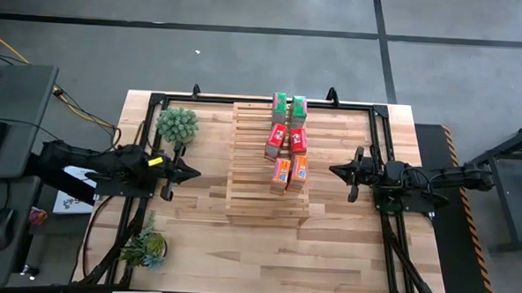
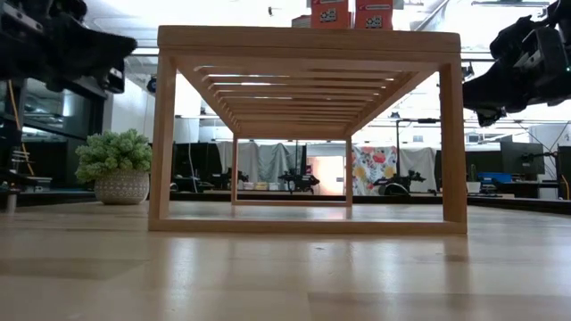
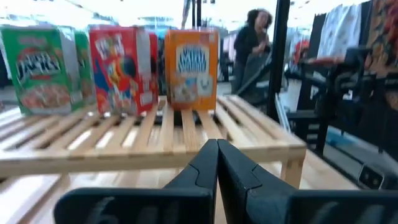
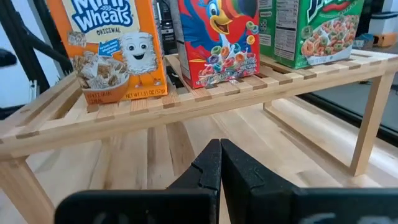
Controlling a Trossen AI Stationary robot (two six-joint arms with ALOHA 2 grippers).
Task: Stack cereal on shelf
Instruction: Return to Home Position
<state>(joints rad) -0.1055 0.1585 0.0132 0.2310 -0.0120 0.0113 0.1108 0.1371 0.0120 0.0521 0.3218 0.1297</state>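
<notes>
Easy count here: six cereal boxes (image 1: 278,140) in all, so two green boxes (image 1: 298,107), two red boxes (image 1: 297,139) and two orange boxes (image 1: 282,172). One shelf (image 1: 251,164). Two potted plants: one bushy plant (image 1: 176,123) and one spikier plant (image 1: 147,246). Two arms with one tool each, left tool (image 1: 193,173) and right tool (image 1: 336,171). One counter (image 1: 345,247). Also one person (image 3: 249,43), seen in the left wrist view.

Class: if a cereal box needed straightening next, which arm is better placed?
Probably right: the right gripper is nearer the cereal boxes, which line the right side of the shelf; the left gripper faces bare slats.
</notes>
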